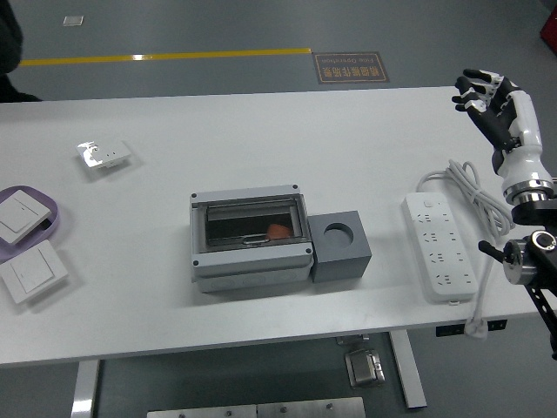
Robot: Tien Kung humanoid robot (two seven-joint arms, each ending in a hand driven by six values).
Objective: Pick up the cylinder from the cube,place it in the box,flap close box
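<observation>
A grey box [251,236] with a clear shut lid sits mid-table. Through the lid an orange-red cylinder [277,231] shows inside it. Against the box's right side stands a dark grey cube [341,250] with an empty round hole in its top. My right hand [486,96] is raised at the far right edge, beyond the table's right end, fingers spread and holding nothing. It is well away from the box and cube. My left arm does not show.
A white power strip [439,246] with its coiled cable [474,196] lies at the right. A white wall socket [104,155] lies at the left, and a purple tray [50,215] and a white switch [32,271] sit at the left edge.
</observation>
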